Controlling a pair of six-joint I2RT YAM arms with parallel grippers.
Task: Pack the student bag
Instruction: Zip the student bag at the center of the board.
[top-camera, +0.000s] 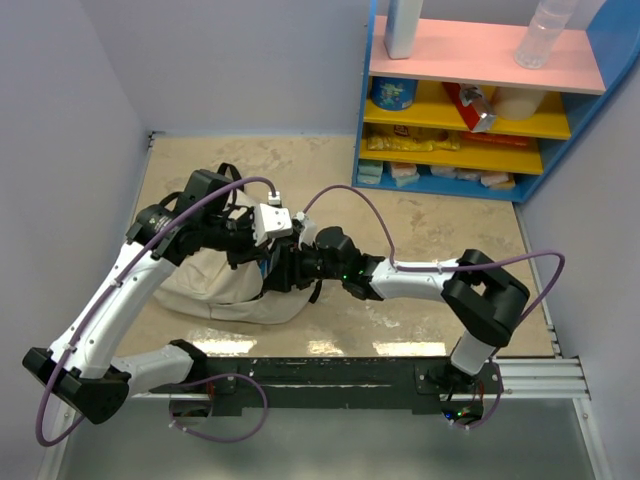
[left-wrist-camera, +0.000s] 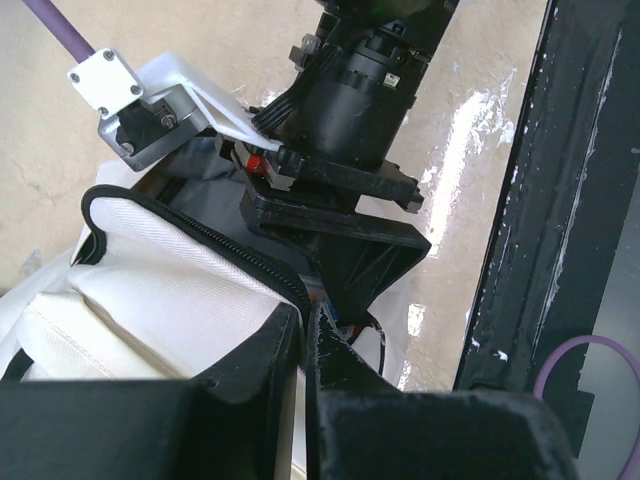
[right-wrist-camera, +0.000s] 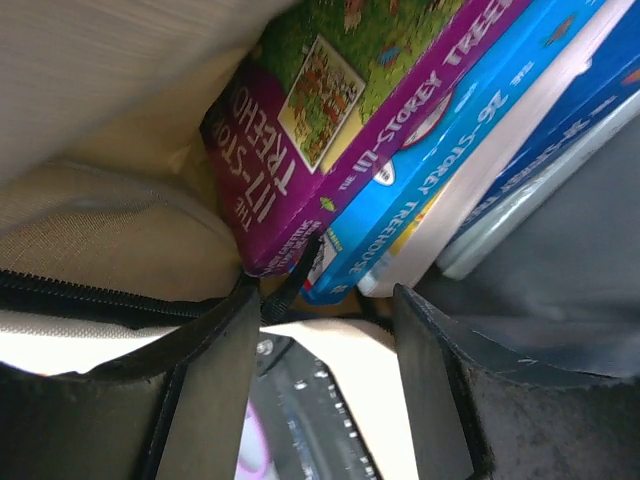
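Note:
The beige student bag (top-camera: 215, 290) lies on the table left of centre, its opening facing right. My left gripper (top-camera: 257, 255) is shut on the bag's black zipper edge (left-wrist-camera: 230, 248) and holds the opening up; in the left wrist view its fingertips (left-wrist-camera: 305, 312) meet on the trim. My right gripper (top-camera: 290, 268) reaches into the opening. In the right wrist view it (right-wrist-camera: 325, 300) is open and empty. Just beyond its fingers (right-wrist-camera: 215, 360) several books stand inside the bag: a purple one (right-wrist-camera: 320, 110), a blue one (right-wrist-camera: 440, 150) and more behind.
A blue shelf unit (top-camera: 470, 100) with pink and yellow boards holds bottles and packets at the back right. A black rail (top-camera: 340, 378) runs along the near edge. Walls close in on the left and right.

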